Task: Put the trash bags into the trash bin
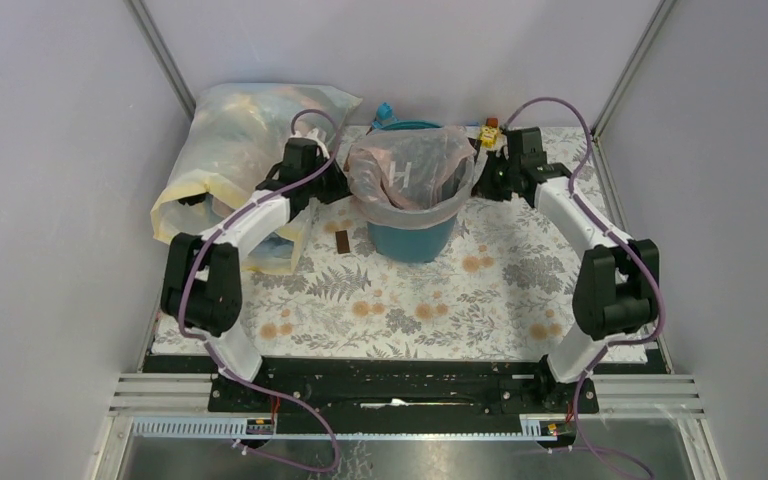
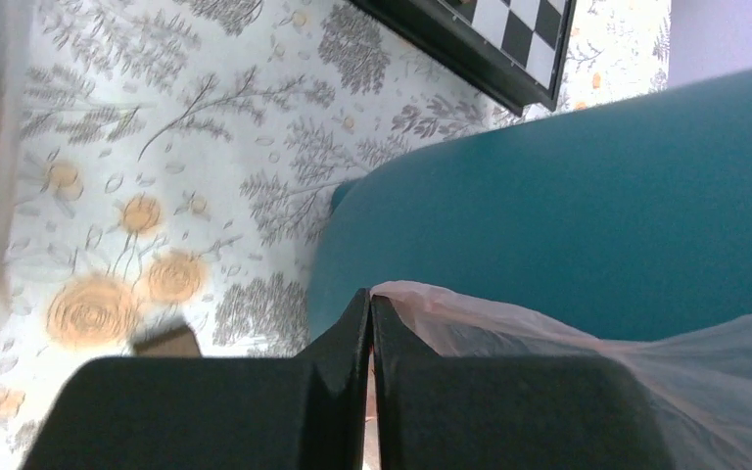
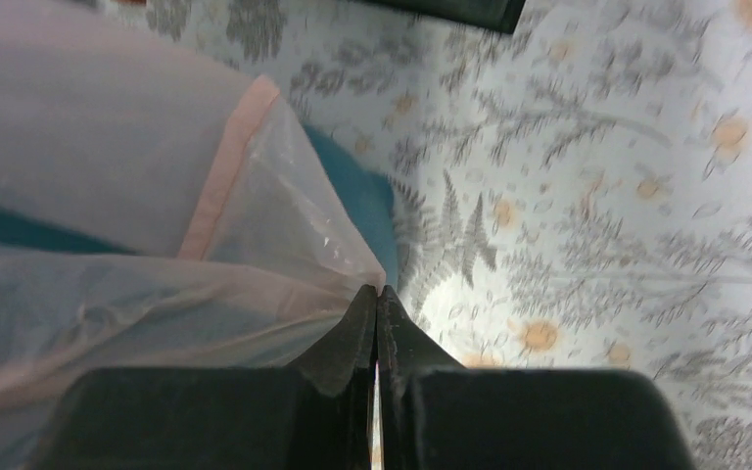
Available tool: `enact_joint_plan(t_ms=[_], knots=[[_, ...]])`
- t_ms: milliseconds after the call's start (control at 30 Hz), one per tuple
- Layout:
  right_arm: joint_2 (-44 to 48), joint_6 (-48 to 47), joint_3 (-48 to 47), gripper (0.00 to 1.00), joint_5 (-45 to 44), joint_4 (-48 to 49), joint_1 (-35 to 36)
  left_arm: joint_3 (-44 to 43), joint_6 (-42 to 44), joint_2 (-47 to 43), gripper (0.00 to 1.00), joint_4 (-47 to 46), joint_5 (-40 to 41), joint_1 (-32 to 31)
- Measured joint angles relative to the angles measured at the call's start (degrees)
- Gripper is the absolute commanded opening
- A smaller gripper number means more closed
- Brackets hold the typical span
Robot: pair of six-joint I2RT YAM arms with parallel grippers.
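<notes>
A translucent pale-pink trash bag is draped over the mouth of the teal-blue trash bin, which stands upright at the back middle of the table. My left gripper is shut on the bag's left edge, beside the bin's left side. In the left wrist view the jaws pinch the pink film against the teal wall. My right gripper is shut on the bag's right edge. In the right wrist view its tips pinch the bag, with the bin behind.
A large yellowish-white sack lies at the back left, under my left arm. A small brown block lies on the floral cloth left of the bin. A blue item and a small yellow-orange object sit behind the bin.
</notes>
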State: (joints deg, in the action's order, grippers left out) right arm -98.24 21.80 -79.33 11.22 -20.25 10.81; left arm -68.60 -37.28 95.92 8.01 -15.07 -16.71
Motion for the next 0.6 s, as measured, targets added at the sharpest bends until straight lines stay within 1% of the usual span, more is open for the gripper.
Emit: enact_joint_plan(t_ms=[167,300,333,367,400,433,467,600], knots=[[6.86,1.29,8.72,0.0,3.39,1.62,1.05,-7.58,0.96,7.41,0.0,-0.94,-4.11,0.15],[14.49,1.57,13.84,0.0,4.48,2.29,5.11,-12.17,1.68,12.72,0.0,-1.7,-9.07,0.15],[16.39,1.4,14.73,0.06,4.39,2.27,6.43,-13.03,1.92,13.6,0.0,-1.62,-10.01,0.15],[18.14,1.27,15.43,0.15,4.37,1.77,7.41,-14.03,2.21,14.47,0.0,-1.29,-10.88,0.24],[20.13,1.16,16.24,0.27,4.59,1.4,8.28,-15.32,2.67,15.41,0.0,-1.05,-11.69,0.48],[21.07,1.07,16.37,0.35,4.63,1.2,8.66,-16.35,3.04,16.09,0.0,-0.81,-12.37,0.52],[21.99,0.96,16.39,0.37,4.39,1.09,9.03,-17.22,3.41,16.72,0.0,-0.59,-12.9,0.5],[25.4,-1.16,16.28,0.38,0.09,-0.72,9.09,-18.71,4.5,17.62,0.0,0.15,-14.29,0.24]])
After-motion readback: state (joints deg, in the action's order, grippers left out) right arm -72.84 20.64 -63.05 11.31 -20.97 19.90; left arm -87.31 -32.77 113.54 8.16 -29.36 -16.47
